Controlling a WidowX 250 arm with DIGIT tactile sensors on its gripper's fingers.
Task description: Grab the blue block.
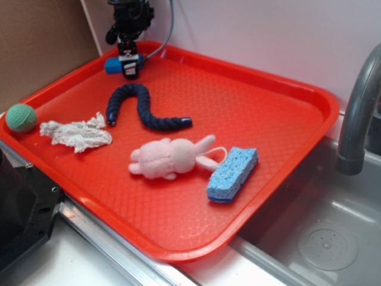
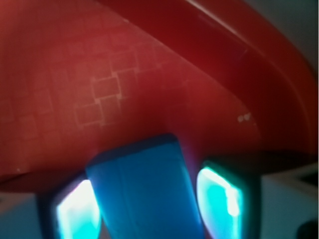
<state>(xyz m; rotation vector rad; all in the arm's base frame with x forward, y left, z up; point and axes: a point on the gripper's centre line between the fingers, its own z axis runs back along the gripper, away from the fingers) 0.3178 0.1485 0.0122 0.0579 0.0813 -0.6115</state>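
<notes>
The claw (image 1: pixel 130 67) is low over the far left corner of the red tray (image 1: pixel 280 113), which lies on the tabletop (image 1: pixel 77 262) beside a sink (image 1: pixel 333 238). The blue block (image 1: pixel 113 64) is in this same corner, near the far rim of the tray, and the claw stands over its right end. In the wrist view the blue block (image 2: pixel 144 194) sits between the two fingers (image 2: pixel 75 211), one on each side, with only a thin gap or none; the view is blurred, so it is not sure whether the pads press it, but the claw is narrowed to about the width of the block. If the block rests on the tray or is lifted cannot be told. A dark blue rope (image 1: pixel 140 107) lies curved near the middle of the tray, and a white crumpled cloth (image 1: pixel 77 134) is near the left edge. A green ball (image 1: pixel 21 117) rests at the left rim. A pink plush rabbit (image 1: pixel 169 158) lies toward the near edge, and a pale blue sponge (image 1: pixel 233 174) is just beside it on the right. A grey faucet (image 1: pixel 357 113) stands at the right edge
</notes>
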